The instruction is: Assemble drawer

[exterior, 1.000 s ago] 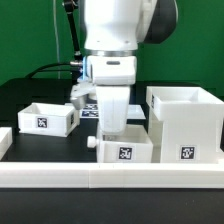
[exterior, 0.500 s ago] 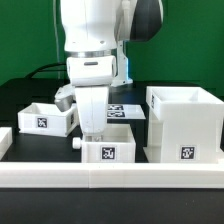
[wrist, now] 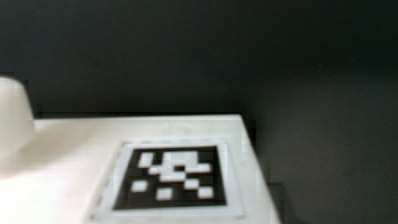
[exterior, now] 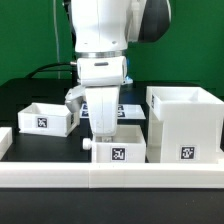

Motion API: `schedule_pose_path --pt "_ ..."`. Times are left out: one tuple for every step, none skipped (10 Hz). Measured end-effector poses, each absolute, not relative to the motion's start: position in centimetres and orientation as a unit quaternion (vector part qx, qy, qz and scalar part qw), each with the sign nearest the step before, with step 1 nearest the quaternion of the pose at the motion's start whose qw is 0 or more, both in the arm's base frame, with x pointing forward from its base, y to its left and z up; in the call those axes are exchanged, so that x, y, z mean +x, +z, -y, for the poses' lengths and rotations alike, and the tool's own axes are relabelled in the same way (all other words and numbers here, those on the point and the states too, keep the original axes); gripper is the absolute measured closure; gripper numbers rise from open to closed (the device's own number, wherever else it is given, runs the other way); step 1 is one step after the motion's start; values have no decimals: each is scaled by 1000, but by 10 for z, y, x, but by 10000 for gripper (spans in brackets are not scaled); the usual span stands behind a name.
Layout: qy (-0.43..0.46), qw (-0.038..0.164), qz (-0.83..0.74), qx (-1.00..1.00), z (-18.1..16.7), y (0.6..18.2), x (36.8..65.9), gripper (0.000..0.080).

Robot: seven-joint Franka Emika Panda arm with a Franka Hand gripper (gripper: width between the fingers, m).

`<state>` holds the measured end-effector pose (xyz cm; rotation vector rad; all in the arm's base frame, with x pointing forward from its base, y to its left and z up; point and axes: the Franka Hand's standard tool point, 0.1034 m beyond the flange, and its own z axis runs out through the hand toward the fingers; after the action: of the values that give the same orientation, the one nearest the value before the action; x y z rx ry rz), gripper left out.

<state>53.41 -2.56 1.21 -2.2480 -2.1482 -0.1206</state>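
1. Take the housing as your landmark: it stands upright on the black table, open side up, at the exterior view's right, with a square tag low on its front.
2. Your middle tray sits just beside the housing, on the exterior view's left of it. You can't tell whether the two touch. It is upright and open-topped. It has its own tag on the front wall, and its knob sticks out from the side turned away from the housing.
3. Your gripper points straight down and meets the middle tray at the end away from the housing, near the knob.
4. The fingers read as one white block in the exterior view. You can't tell how far apart they are, or whether they clamp a tray wall or only rest against it.
5. The far tray stands well apart from the housing, on the same side as the middle tray and beyond it. It is also upright and tagged, and nothing touches it.
6. The rail runs along the front of the housing and both trays.
7. The wrist view is blurred. You see a white surface carrying a tag, with the dark table around it. The pale shape at the edge is too soft to identify.
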Motion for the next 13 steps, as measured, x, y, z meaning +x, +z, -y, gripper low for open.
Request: schedule_pose_path --pt "-38 15 690 -722 26 12 534 757" --pt "-38 16 691 -722 25 11 534 757" --pt "-37 15 697 -716 20 10 533 757" --pt "-36 14 697 -716 14 11 535 757" --pt "-35 13 700 -714 8 11 535 757" --pt "-34 14 700 -713 4 11 535 757" --pt "-35 14 701 -713 4 10 534 757" --pt "-36 12 698 -715 7 10 534 757" --pt "-36 12 698 -715 7 10 534 757" --pt "-36 12 698 -715 7 10 534 757" --pt "-36 12 698 -715 6 10 534 757" --pt "-36 13 699 -715 3 10 534 757" --pt "-35 13 698 -715 1 10 534 757"
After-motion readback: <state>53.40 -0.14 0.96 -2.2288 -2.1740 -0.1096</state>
